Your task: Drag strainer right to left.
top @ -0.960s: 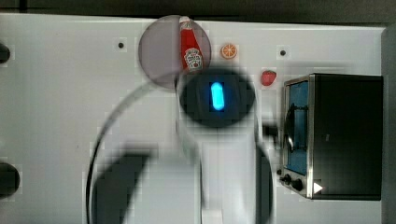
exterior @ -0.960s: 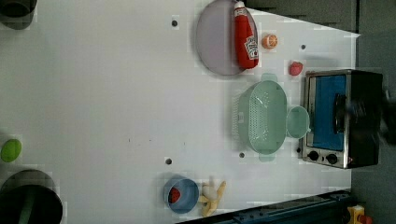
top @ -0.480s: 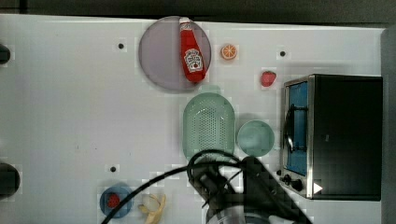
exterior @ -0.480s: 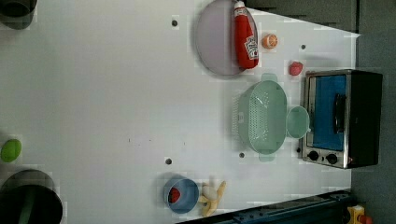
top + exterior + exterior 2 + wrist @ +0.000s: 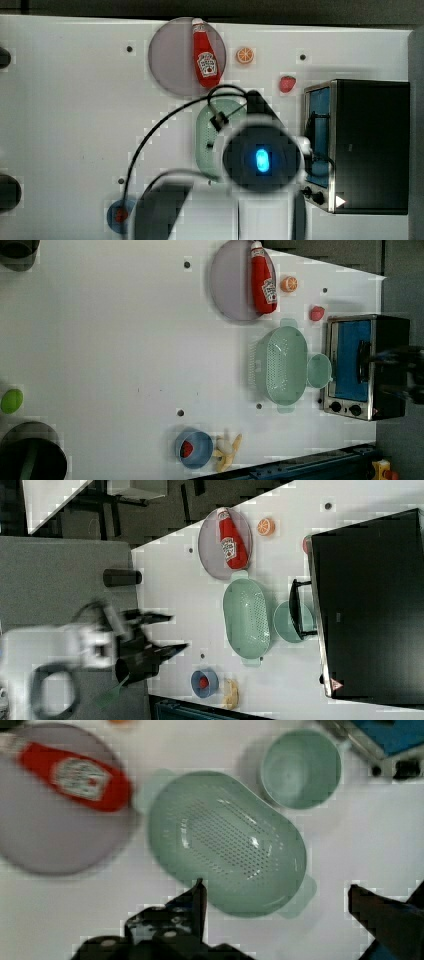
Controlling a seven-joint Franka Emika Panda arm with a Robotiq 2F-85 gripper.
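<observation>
So here's where I'm at: my gripper (image 5: 277, 905) is hanging above the table with the jaws spread wide and nothing between them, which makes sense since I haven't grabbed anything yet. From my wrist view the strainer (image 5: 227, 842) sits just ahead of my fingertips (image 5: 197, 892), so I'd say I'm lined up over its near rim and about to come down on it. The strainer (image 5: 281, 365) is sitting flat on the white table (image 5: 100, 340), mouth up, and it's kind of boxed in: in the left view the green bowl (image 5: 319, 371) is right up against its right side, the toaster oven (image 5: 360, 367) is just past that, and the grey plate (image 5: 235, 280) with the ketchup bottle (image 5: 262, 277) lying on it is just above it. That's probably why the drag goes toward the left view's left, because that whole side of the table is open. In the right view my fingers (image 5: 170, 650) are pointing at the table from well above it, so I'm not touching anything. My guess for the next bit is dropping one finger inside the basin or over the rim, then pulling. The risk I see is nudging the bowl or clipping the plate on the way.
</observation>
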